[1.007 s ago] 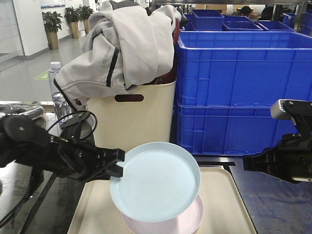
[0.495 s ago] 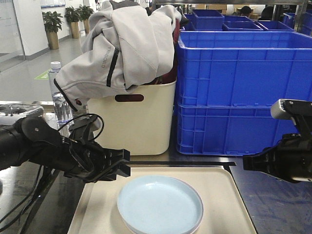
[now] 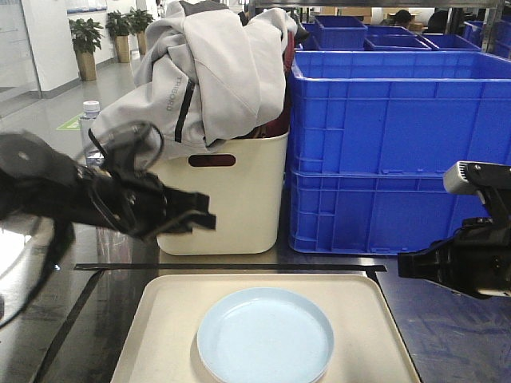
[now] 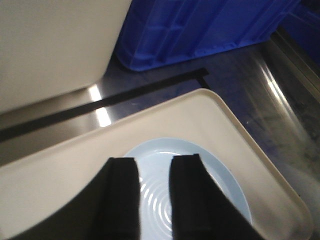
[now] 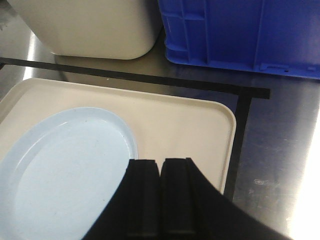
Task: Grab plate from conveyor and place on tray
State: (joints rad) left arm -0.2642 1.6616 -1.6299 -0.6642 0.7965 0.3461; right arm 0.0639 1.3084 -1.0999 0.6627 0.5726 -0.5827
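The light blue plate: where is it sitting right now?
In the front view the light blue plate lies flat on a pink plate on the tray, near its middle, in front of the cream tub, with neither arm touching it.

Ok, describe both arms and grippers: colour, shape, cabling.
Both are matt black. The left gripper has flat, blocky fingers and thin black cables looping above its wrist. The right gripper is equally dark and blocky, with a pale grey box mounted on the arm above it; no markings legible.

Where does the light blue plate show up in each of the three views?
Front view: light blue plate bottom centre, lying on a pink plate on the tray.
Left wrist view: lower centre, partly behind the left gripper.
Right wrist view: lower left.
Shared landmark: the cream tub, beyond the tray in all three.
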